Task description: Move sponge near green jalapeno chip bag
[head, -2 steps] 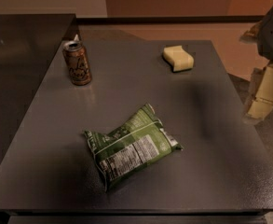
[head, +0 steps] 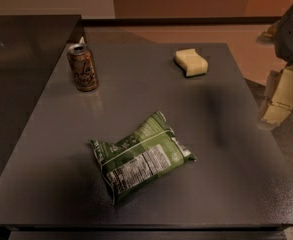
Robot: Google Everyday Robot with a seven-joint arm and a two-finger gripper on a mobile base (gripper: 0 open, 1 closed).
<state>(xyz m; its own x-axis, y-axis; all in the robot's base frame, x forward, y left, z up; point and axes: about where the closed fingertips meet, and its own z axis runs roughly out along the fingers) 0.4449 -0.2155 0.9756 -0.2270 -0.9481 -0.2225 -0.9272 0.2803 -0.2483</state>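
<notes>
Far back on table (head: 226, 184), right side, sponge (head: 191, 62) well apart from bag (head: 141, 156) — gripper (head: 275, 111) beyond right edge, grip unreadable.

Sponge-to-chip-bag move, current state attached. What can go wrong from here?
1. The small pale yellow soft sponge lies near the far edge of the dark grey table. The gripper hangs beyond the table's right side, so a glancing approach may nudge the sponge off rather than grasp it.
2. The crumpled green foil chip bag is puffed and uneven. Releasing too close may drop the sponge onto it or shove it.
</notes>
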